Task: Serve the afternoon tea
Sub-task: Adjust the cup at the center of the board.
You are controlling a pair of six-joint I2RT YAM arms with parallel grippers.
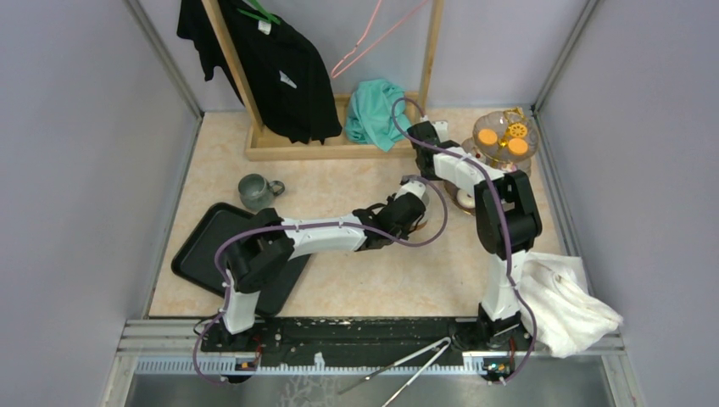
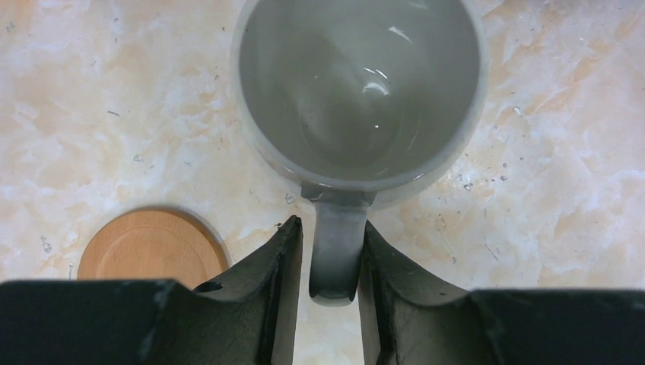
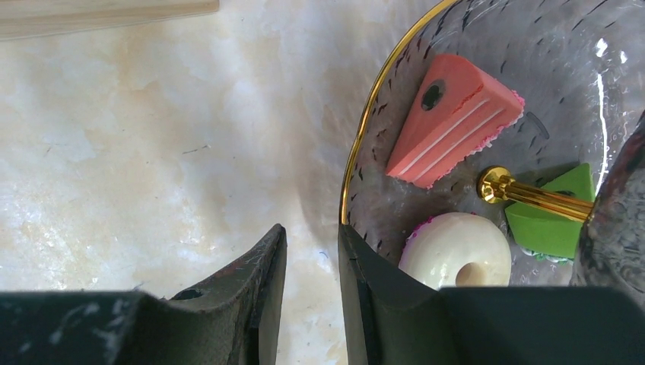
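Beige marbled tabletop (image 1: 339, 288) between grey walls, with a wooden rack (image 1: 339, 151) at the rear and a black tray (image 1: 199, 246) front left. Left pincer (image 2: 331, 226) straddles the grey mug (image 2: 357, 84) handle beside a wooden coaster (image 2: 152, 247); whether it grips cannot be told. Right pincer (image 3: 310, 228) stands parted beside the three-tier stand (image 3: 376, 129) rim, far right.

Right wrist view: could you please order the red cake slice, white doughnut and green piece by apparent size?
1. Red cake slice, clearly largest.
2. White doughnut, lower edge hidden.
3. Green piece, though the gold post covers part of it, so less sure.
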